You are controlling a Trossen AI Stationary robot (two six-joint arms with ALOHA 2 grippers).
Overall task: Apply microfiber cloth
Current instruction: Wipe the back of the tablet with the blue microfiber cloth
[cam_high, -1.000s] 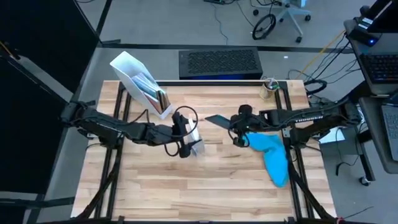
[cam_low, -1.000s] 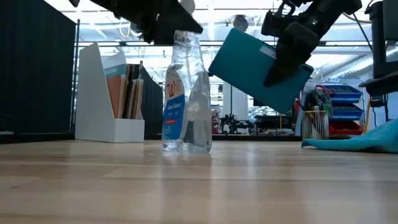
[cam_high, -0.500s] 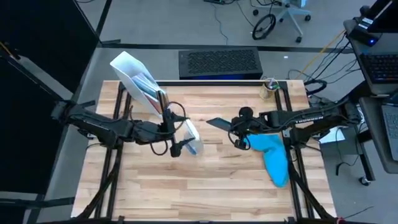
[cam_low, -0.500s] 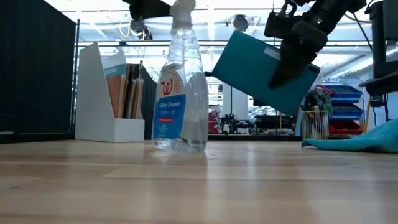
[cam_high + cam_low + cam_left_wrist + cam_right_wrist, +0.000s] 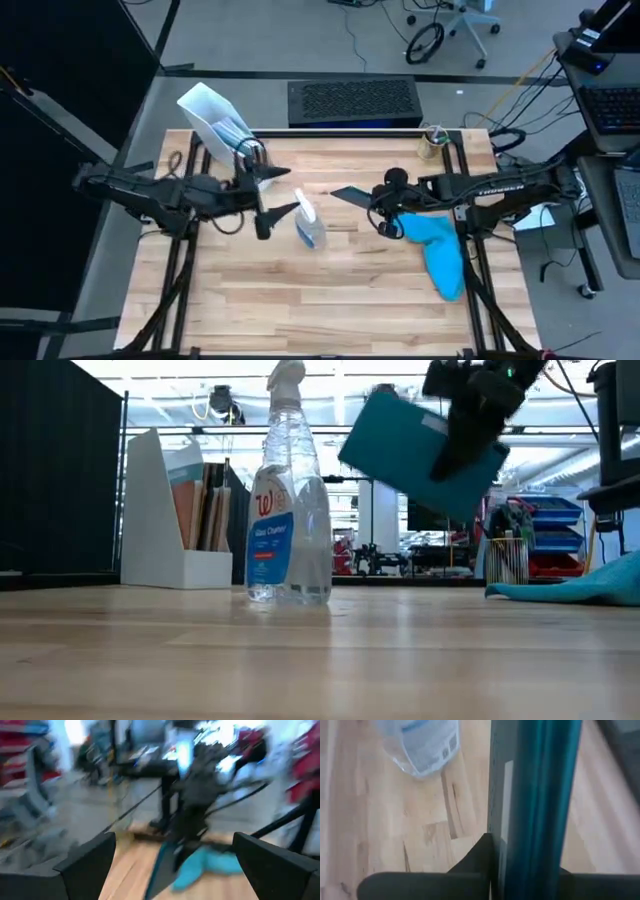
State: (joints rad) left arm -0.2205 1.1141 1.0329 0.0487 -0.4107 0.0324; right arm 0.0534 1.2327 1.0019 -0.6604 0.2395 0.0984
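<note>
**Waiting cloth, occupied arm**

Spreading across the scene, the pale wooden worktop [image 5: 330,290] on its dark frame carries everything. Beyond its far edge lies grey floor with a black keyboard-like slab and an office chair; the low view shows a lit workshop with shelving.

On the worktop's right side lies the microfiber cloth [image 5: 440,250], touching nothing but the wood, just beside the right end effector [image 5: 383,210]. It looks soft, limp and light, so it will likely sag and fold when lifted; a pinch on a bunched edge nearest the arm seems best.

That end effector is clamped on a teal-cased tablet [image 5: 425,452], held tilted in the air. The left end effector [image 5: 268,198] stands wide apart, empty, near the clear spray bottle [image 5: 288,500] standing upright at centre.
</note>
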